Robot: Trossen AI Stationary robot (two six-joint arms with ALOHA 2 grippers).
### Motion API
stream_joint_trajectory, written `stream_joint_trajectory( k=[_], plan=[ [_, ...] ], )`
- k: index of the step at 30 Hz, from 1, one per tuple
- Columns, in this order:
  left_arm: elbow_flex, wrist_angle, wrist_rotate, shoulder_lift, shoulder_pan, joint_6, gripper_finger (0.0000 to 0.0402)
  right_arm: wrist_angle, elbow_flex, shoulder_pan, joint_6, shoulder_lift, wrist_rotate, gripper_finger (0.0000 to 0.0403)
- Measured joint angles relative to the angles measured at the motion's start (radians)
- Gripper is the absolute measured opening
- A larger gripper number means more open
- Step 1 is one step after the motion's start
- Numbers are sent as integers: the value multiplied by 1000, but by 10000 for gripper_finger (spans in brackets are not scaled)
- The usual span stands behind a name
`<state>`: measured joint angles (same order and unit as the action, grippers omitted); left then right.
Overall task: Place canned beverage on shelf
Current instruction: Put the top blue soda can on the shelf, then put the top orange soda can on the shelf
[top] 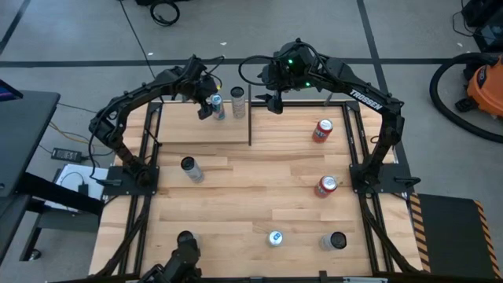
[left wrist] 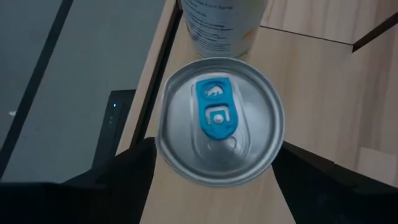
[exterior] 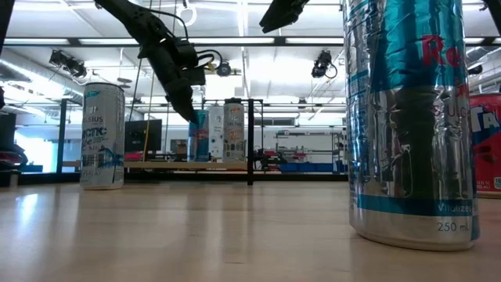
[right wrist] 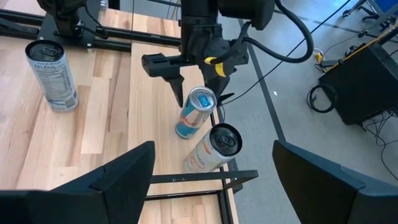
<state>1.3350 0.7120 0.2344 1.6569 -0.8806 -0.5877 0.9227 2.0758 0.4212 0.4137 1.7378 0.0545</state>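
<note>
Tabletop (top: 236, 189): six cans; shelf (top: 181, 130): two.

the near can (exterior: 411, 125) is filling the low view's right side, its top cut off by the upper edge. behind it, a red can (exterior: 487, 141) is showing only a strip at the right edge. in the left wrist view, the white can (left wrist: 221, 25) is cropped above its base, and its print is too blurred to read. the left gripper (left wrist: 214, 177) fingers are hiding the blue-tab can (left wrist: 219, 119) sides. labels on the shelf (exterior: 180, 165) cans are too small to read in the low view.
</note>
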Motion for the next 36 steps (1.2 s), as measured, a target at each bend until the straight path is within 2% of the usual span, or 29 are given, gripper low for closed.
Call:
stream_joint_trajectory(
  k=[7, 14, 26, 36],
  plan=[
    [0, -11, -18, 0, -5, 1, 314, 1, 0, 0, 0, 0, 0, 334],
    [2, -9, -84, -2, -9, 1, 314, 2, 0, 0, 0, 0, 0, 334],
    [2, 29, -105, -3, -21, 26, 314, 22, 0, 0, 0, 0, 0, 334],
    [3, 46, -101, -92, -13, 56, 314, 22, 0, 0, -3, 0, -1, 334]
  ],
)
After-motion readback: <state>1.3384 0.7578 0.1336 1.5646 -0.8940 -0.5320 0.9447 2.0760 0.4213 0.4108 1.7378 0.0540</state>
